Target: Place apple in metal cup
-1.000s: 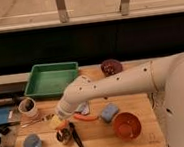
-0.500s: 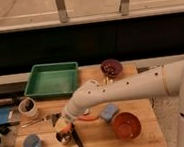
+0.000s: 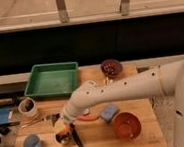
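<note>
Apple going down to the metal cup near the tabletop's front edge.

Left to right: the light blue cup [image 3: 32, 144] at the front left corner shows no clear contents and the white mug [image 3: 27, 107] by the left edge has something dark inside. The pincer [image 3: 65, 128], seemingly pinching the apple [image 3: 63, 130], hangs just above the metal cup [image 3: 63, 137]; next comes a centred release. The green tray [image 3: 52, 79] and orange bowl [image 3: 127, 125] look empty.
</note>
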